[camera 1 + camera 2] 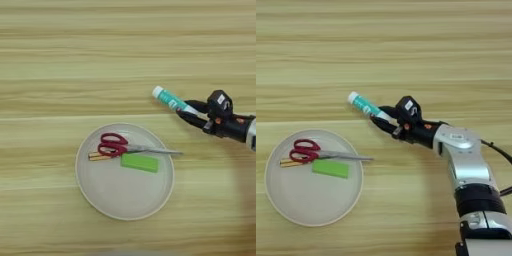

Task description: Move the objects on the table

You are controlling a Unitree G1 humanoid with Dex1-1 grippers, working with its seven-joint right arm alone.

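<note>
Left eye view: the glue stick (171,100) is held slantwise just over the table (60,60), up and to the right of the plate (95,192) and clear of its rim. It is a white tube with a white cap at its upper-left end and a teal label round the middle; nothing on the label can be read. Its lower-right end sits between the two black fingers of the gripper (189,111), which are clamped on it, one finger above and one below. The gripper comes in from the right edge, with a small orange spot on its black body.

On the plate lie the scissors (125,147), red loops to the left and metal blades closed and pointing right, their tip just past the plate's right rim. Under the loops the amber handle of the screwdriver (99,156) pokes out to the left; its shaft is hidden. Just below the blades rests a green block (140,162), touching or nearly touching them.

Right eye view: the same scene sits further left, so more of the arm shows. The silver forearm (463,155) rises from the bottom right and bends toward the glue stick, with a black cable (498,150) beside it. The fingers grip the stick's lower end here too. No brand or writing can be made out on any object.
</note>
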